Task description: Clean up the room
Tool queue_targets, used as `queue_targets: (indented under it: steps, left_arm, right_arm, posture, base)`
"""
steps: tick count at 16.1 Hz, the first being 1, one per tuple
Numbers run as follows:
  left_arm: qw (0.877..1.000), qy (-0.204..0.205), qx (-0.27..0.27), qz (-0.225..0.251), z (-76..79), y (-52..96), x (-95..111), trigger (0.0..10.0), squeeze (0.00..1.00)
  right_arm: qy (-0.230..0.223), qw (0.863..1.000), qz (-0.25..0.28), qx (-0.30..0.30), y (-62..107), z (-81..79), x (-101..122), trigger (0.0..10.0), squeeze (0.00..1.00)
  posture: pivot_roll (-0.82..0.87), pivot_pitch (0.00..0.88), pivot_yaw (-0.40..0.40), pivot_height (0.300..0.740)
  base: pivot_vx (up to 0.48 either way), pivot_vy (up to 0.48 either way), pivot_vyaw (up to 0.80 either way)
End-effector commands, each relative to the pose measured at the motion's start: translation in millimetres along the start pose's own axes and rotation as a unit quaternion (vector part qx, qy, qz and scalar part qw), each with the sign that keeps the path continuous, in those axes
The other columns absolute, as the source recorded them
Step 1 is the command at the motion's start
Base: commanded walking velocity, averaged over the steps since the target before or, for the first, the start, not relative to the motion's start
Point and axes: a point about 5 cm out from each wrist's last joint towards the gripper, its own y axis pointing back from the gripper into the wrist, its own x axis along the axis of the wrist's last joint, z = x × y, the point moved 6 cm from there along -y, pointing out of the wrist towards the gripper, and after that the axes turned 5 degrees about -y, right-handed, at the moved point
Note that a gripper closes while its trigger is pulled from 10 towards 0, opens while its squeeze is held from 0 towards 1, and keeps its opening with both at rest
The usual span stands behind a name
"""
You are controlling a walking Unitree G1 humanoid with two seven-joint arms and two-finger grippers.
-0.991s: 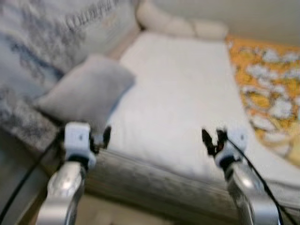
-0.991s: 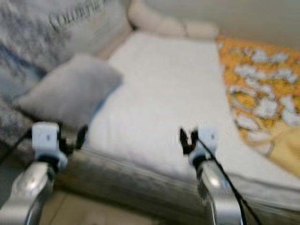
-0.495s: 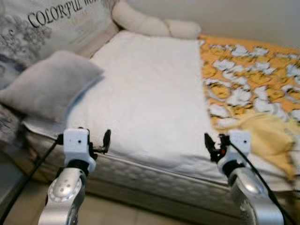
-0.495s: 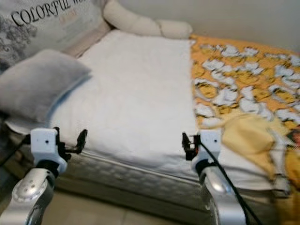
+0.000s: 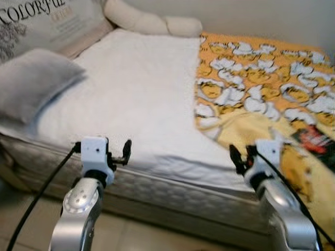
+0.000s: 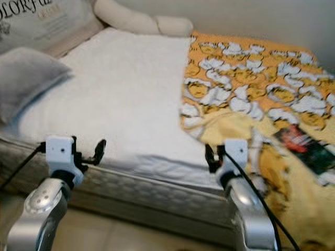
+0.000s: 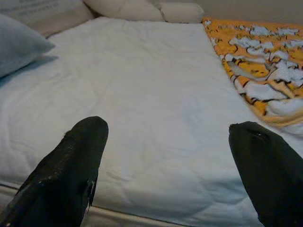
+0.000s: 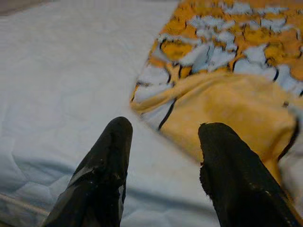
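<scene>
A bed with a bare white mattress pad stands in front of me. An orange and yellow blanket with a white pattern covers its right half, and its near corner is rumpled and folded back. My left gripper is held out before the mattress's near edge, open and holding nothing, its fingers wide apart. Over that edge by the blanket's folded corner, my right gripper is also open and holds nothing.
A grey pillow lies at the bed's left end before a printed cushion with lettering. A cream bolster runs along the far wall. A dark red-and-black patch shows on the blanket at right. Tiled floor lies below the bed.
The camera has swung to the right: the pillow and cushion slid left and much more of the orange blanket came into view. Both arms keep the same raised pose.
</scene>
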Motion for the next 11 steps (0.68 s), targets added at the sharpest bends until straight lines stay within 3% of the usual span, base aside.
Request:
queue_targets:
  steps: [1,6,11]
  left_arm:
    - [1.0,0.009,0.004,0.009,2.0,-4.4,4,10.0,0.58]
    - [1.0,0.004,-0.002,0.008,8.1,-4.2,1,10.0,0.57]
    - [1.0,-0.01,-0.001,0.005,1.0,-6.5,-1,10.0,0.57]
  right_arm:
    - [-0.001,1.0,-0.006,-0.012,1.3,8.5,-4,10.0,0.0]
    - [-0.01,1.0,-0.012,-0.015,3.2,10.3,-10,10.0,0.0]
    - [-0.022,0.999,-0.022,-0.021,4.4,4.9,-25,10.0,0.0]
  posture:
    - [-0.02,0.0,-0.014,0.74]
    - [-0.01,0.0,-0.019,0.74]
    - [0.0,0.0,0.006,0.74]
  base:
    - [0.0,-0.48,0.0]
    - [0.0,-0.48,0.0]
    - [0.0,-0.47,0.0]
